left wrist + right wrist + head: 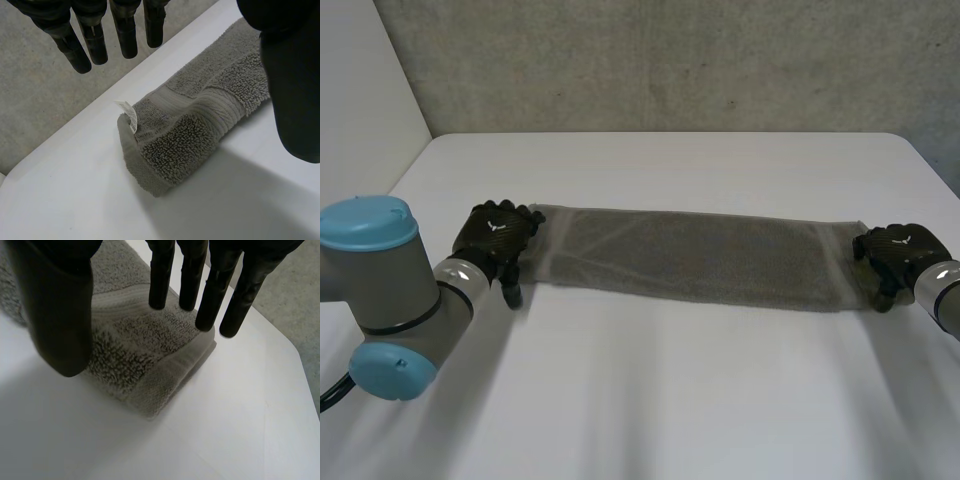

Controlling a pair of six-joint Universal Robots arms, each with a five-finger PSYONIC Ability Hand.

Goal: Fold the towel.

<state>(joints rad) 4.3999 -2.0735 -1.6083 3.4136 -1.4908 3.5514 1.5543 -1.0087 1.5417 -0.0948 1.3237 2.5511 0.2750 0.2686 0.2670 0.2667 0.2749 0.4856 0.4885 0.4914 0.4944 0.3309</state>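
A grey towel (690, 260) lies folded into a long narrow strip across the white table (670, 400). My left hand (495, 238) is at the strip's left end. In the left wrist view its straight fingers (90, 40) and thumb (295, 90) hang apart above that end (190, 125), which bears a small white tag (127, 112). My right hand (898, 252) is at the strip's right end. Its fingers (210, 295) and thumb (60, 315) straddle the doubled end (135, 350) without closing on it.
A rough grey wall (670, 60) stands behind the table's far edge. The table's far edge runs behind the towel. Bare white tabletop spreads in front of the towel.
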